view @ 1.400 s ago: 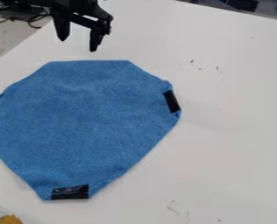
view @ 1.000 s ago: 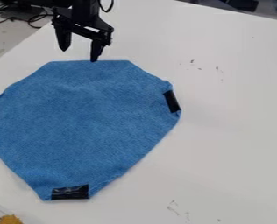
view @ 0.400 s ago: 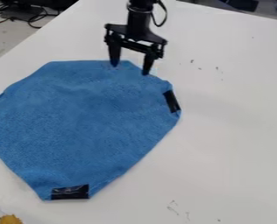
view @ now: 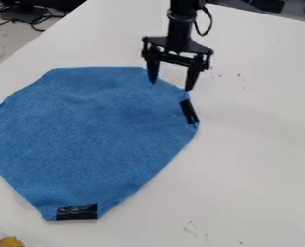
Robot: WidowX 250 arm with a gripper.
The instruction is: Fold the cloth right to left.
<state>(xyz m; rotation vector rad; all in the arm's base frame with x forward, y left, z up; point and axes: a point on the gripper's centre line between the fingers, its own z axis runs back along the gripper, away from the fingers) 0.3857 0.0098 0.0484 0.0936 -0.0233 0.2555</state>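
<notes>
I'm holding the fingers of my gripper spread wide, and they're pointing down at the cloth's upper-right edge in the camera view; from here I can't quite tell whether the tips are touching it. Just below them, a black patch is sitting on that side. The blue cloth is lying unfolded on the white table.

A white table stands beside a pale grey floor, dark cables tangled upper left.
</notes>
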